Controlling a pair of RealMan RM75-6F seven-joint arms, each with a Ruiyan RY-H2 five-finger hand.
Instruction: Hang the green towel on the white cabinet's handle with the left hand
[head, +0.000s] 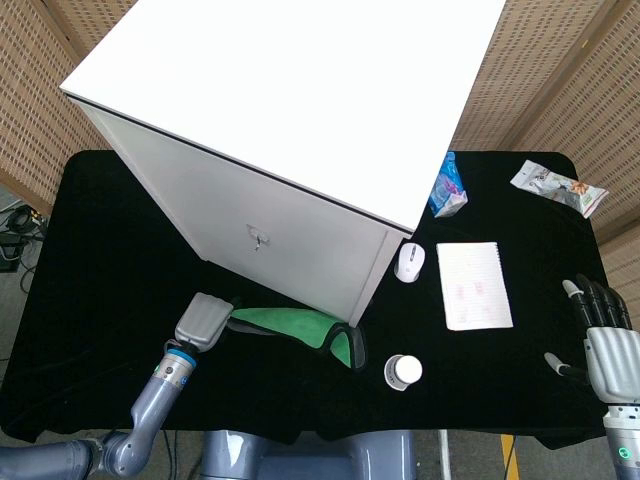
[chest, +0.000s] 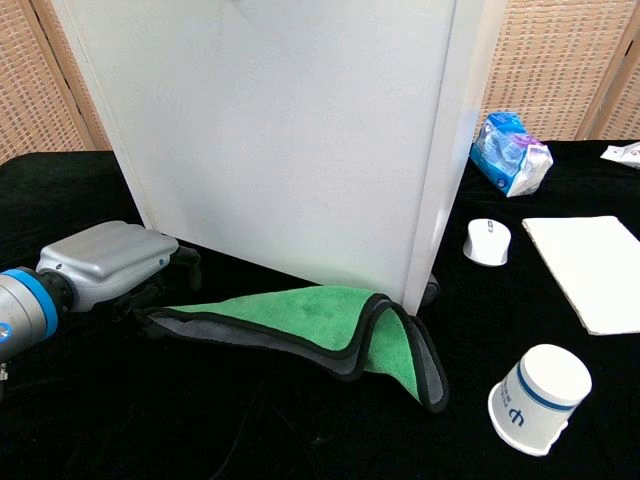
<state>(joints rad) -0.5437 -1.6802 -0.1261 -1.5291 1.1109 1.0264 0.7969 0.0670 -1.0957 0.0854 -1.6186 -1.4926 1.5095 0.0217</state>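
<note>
The green towel (head: 295, 326) (chest: 310, 320), edged in black and grey, lies folded on the black table in front of the white cabinet (head: 290, 130) (chest: 290, 140). The cabinet's small metal handle (head: 257, 238) sits on its front face. My left hand (head: 204, 321) (chest: 112, 264) is at the towel's left end, palm down, its fingers over the towel's tip; a grip cannot be made out. My right hand (head: 608, 345) hovers at the far right edge, fingers spread, holding nothing.
A white paper cup (head: 403, 372) (chest: 538, 398) lies right of the towel. A white mouse (head: 409, 262) (chest: 487, 242), a white notepad (head: 474, 285) (chest: 590, 268), a blue packet (head: 447, 188) (chest: 510, 153) and a snack bag (head: 557, 186) lie on the table's right half.
</note>
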